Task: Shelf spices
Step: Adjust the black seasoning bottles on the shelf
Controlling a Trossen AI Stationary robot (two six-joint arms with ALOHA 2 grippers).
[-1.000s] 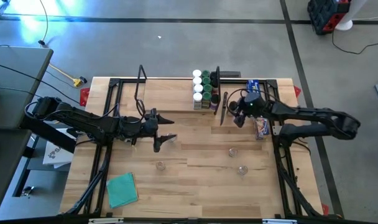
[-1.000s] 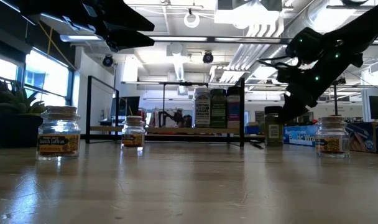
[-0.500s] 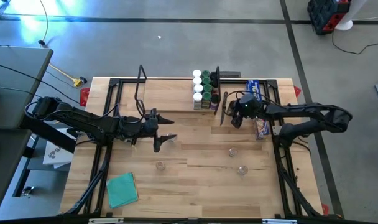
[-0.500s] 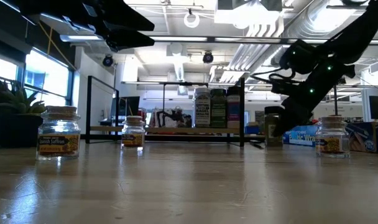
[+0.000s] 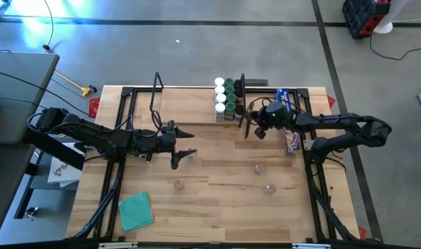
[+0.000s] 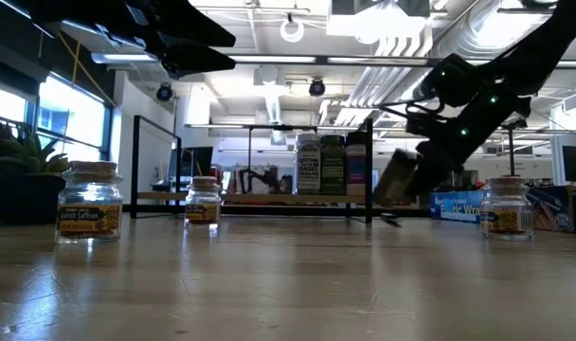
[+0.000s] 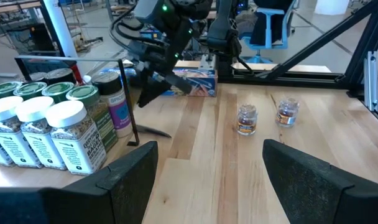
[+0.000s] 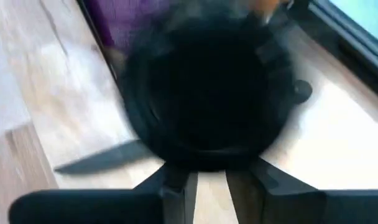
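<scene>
The shelf (image 5: 190,105) is a light board with black wire frames at its ends. Several spices (image 5: 226,99) with white and green lids stand at its right end. My right gripper (image 5: 252,129), just right of that end, is closing, with a dark-lidded spice jar (image 6: 397,180) just beyond its fingertips. Four small clear jars (image 5: 178,183) (image 5: 258,168) (image 5: 269,187) stand on their bases on the table. My left gripper (image 5: 185,153) hovers open over the table's middle with nothing between its fingers (image 7: 133,177). My right gripper has the dark-lidded jar's lid end (image 8: 207,87) beyond its fingertips, nothing between them. The fingers slant down from the table's right. The jar is tilted, its base (image 6: 383,196) pointing down toward the shelf, and it looks clear of the table.
A blue box (image 5: 290,138) lies near the right edge, behind my right arm. A teal cloth (image 5: 136,209) lies at the near left. A potted plant (image 6: 18,180) shows at the low view's left. Bare wood stretches along the near edge.
My right gripper has moved down and toward the shelf's right end and nearly closed by the dark-lidded jar. That jar stood upright on the table beside the shelf; now it is tipped over at a slant just beyond the fingertips.
</scene>
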